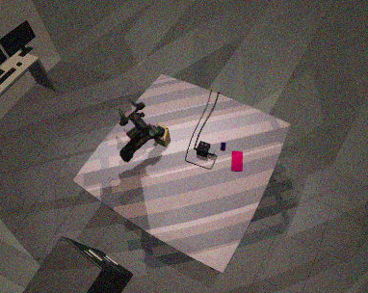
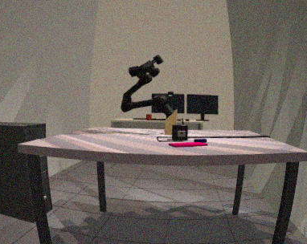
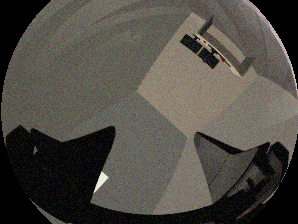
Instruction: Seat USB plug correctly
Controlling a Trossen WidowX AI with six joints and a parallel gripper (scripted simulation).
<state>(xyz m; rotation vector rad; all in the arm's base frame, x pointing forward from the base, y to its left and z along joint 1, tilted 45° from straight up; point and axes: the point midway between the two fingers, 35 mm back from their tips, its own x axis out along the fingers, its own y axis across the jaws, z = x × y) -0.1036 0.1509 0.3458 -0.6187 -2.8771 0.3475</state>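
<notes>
Fingers (image 2: 157,61) stood wide apart, holding nothing, raised high above the surface (image 1: 182,202), well apart from the cube (image 1: 202,148) with its plug (image 2: 182,121) on top.

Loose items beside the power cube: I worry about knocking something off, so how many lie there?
2. A small blue item lies just beside the power cube; a flat pink item lies farther out, toward the table edge. None seem hidden.
</notes>
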